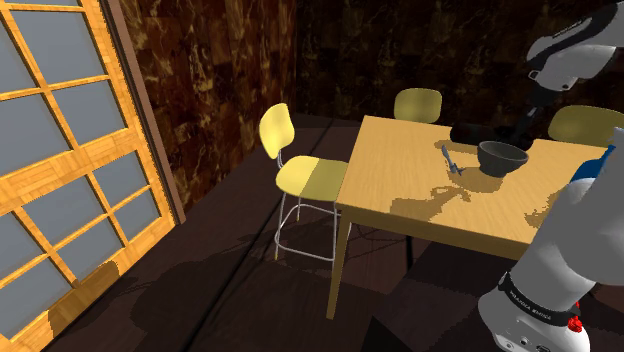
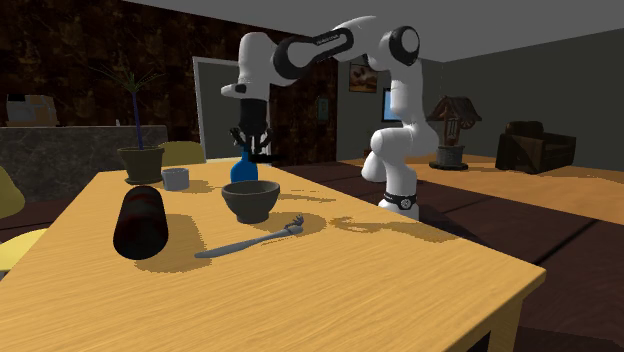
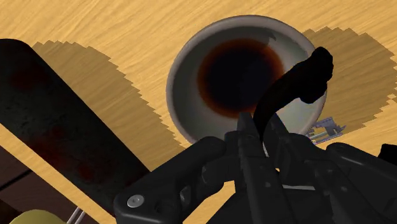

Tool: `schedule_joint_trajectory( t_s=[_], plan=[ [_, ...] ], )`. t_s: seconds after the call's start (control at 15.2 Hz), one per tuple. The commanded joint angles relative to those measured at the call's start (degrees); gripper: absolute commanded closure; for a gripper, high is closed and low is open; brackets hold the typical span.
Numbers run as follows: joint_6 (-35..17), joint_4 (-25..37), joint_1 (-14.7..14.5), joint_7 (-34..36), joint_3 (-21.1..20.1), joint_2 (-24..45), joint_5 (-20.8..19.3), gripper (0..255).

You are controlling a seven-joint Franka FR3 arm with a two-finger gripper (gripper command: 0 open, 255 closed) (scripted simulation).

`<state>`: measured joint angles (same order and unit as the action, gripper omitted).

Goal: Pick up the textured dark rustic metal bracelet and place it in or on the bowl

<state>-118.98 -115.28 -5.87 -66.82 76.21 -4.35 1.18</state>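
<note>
The claw (image 3: 259,127) pinches a dark bracelet (image 3: 289,86), its fingers narrowed on one end so the curved band juts past the tips. Straight beneath the claw sits the bowl (image 3: 181,83), mouth up, apparently lined up for the drop. Off to the claw's side, a dark cylinder (image 3: 57,127) lies on the table (image 3: 127,25), beside the bowl.

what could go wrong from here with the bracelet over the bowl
1. The bracelet, clasped in the gripper, juts toward the rim of the bowl nearest the fork, not over its middle; released, it might clip the rim and fall onto the table.
2. The second exterior view shows the gripper well above the bowl, so a drop may bounce out.
3. The blue bottle stands just behind the bowl there; retreating could knock it.
</note>
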Motion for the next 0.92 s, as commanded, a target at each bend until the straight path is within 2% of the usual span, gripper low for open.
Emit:
schedule_joint_trajectory(
  t_s=[0.0,0.07,0.13,0.2,0.26,0.86],
  plan=[
    [3.5,6.2,4.7,-14.1,1.8,16.0,19.6,255],
    [7.6,10.7,9.7,-20.2,1.6,24.9,28.8,255],
    [5.1,9.7,13.4,-17.3,-4.4,20.7,24.1,255],
    [5.1,9.4,12.1,-18.8,-2.5,22.5,26.3,255],
    [4.6,8.9,12.1,-19.3,-2.4,23.2,27.1,255],
    [-0.5,4.9,15.0,-22.5,-6.0,26.1,31.2,255]
  ],
)
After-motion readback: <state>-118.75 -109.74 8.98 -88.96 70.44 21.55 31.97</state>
